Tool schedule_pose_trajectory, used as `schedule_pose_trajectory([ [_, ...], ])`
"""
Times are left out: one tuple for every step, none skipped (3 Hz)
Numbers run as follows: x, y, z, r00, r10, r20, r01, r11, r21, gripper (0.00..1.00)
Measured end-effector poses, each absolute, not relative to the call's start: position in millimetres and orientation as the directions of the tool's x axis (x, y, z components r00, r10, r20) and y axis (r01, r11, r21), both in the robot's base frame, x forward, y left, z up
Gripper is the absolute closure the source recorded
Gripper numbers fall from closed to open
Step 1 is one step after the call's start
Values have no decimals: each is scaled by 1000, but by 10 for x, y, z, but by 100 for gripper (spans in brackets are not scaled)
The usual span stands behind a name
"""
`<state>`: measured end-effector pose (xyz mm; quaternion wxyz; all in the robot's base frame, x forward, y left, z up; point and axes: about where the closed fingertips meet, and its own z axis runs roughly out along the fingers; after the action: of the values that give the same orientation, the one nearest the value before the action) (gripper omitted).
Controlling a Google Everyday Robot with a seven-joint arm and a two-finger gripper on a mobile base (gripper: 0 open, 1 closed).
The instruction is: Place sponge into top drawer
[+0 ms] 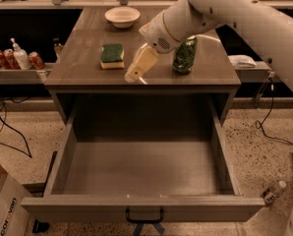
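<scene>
The sponge (112, 56), dark green on top with a pale yellow base, lies on the left part of the counter (77, 68). My gripper (134, 74) hangs just above the counter's front edge, a short way to the right of the sponge and apart from it. The top drawer (141, 208) is pulled fully out below the counter, with nothing inside and a small dark handle at its front centre.
A green drink can (185, 56) stands on the counter right of my gripper, partly behind the arm. A white bowl (122, 16) sits at the back. Bottles and cans (16, 58) stand on a side shelf at left. A cardboard box (4, 205) is on the floor.
</scene>
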<state>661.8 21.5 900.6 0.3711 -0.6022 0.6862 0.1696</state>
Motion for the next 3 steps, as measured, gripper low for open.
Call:
schedule_pose_trajectory([
  [6618, 215, 9006, 1, -701, -714, -952, 217, -214, 0],
  [6711, 274, 8884, -46, -680, -731, -939, 280, -201, 0],
  [6945, 429, 8773, -70, -636, -768, -922, 336, -194, 0],
])
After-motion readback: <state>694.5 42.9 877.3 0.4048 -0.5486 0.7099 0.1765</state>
